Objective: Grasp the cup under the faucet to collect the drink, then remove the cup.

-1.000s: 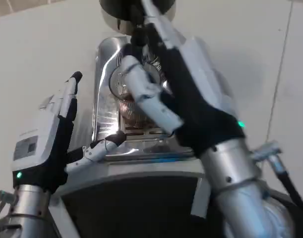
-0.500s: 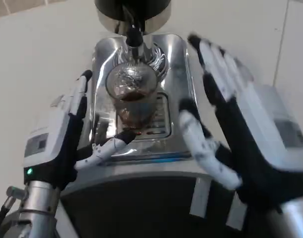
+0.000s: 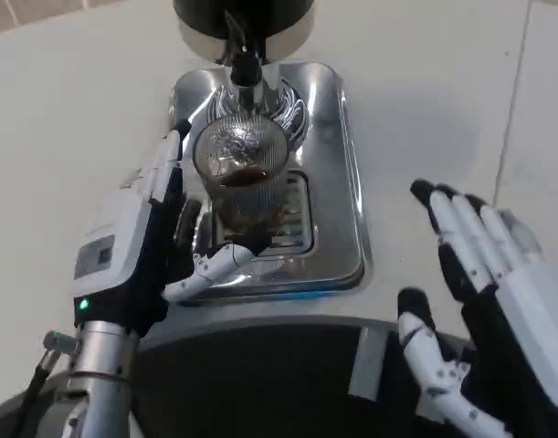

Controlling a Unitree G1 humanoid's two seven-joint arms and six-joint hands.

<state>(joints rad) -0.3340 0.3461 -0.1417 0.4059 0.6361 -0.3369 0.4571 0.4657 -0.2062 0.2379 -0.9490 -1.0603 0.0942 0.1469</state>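
While you line up the grasp, read these:
cup (image 3: 240,173): stands upright on the steel drip tray (image 3: 338,182) under the faucet (image 3: 243,64), dark drink in its lower part.
left hand (image 3: 146,242): fingers apart, holding nothing; the cup sits at its 2 o'clock, just beside the raised fingers, thumb curling in under the cup's base.
right hand (image 3: 484,310): splayed wide, empty, well apart at the cup's 4 o'clock.
nearer hand: yours on the left, clearly.
cup's long axis: vertical, so you likely close sideways around its wall.

Cup (image 3: 240,169) on tray (image 3: 338,182) under faucet (image 3: 244,66), between both hands.
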